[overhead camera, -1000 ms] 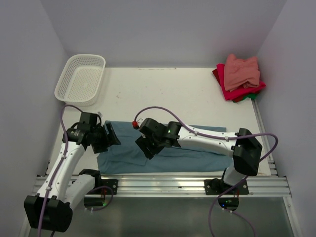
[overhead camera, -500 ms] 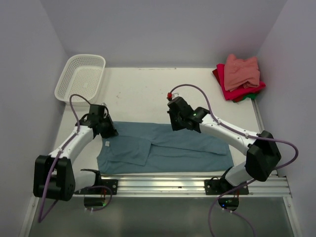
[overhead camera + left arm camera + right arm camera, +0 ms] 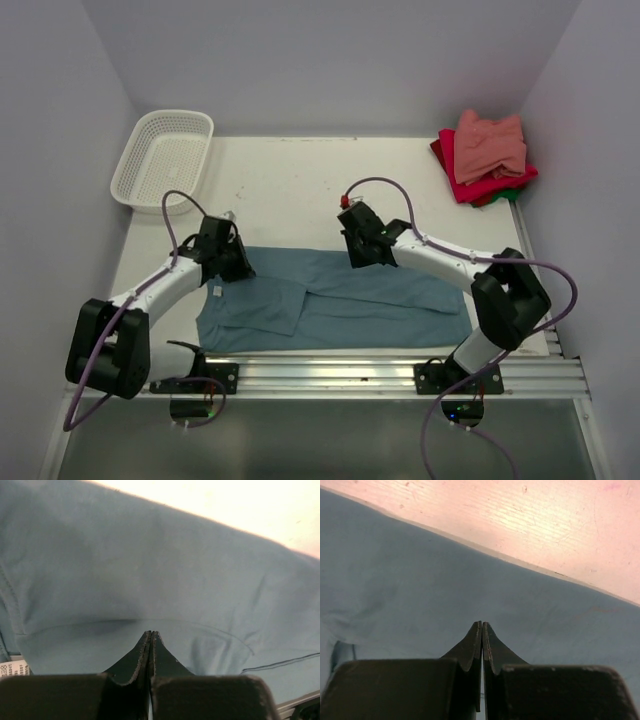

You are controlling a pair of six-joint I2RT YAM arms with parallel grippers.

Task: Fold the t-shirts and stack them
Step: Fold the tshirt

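The blue shirt (image 3: 340,300) lies flat along the near edge of the table (image 3: 290,190); the left gripper (image 3: 232,266) is over its far left corner, and the right gripper (image 3: 362,256) over its far edge near the middle; both pairs of fingers are pressed together, with the tips just above the cloth; they pinch no cloth. The folded shirts (image 3: 487,155) are stacked at the far right corner.

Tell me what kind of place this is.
Likely a robot laundry-folding test cell: walled white tabletop, dusty teal-blue cotton t-shirt laid out, folded pink-and-red shirt stack.
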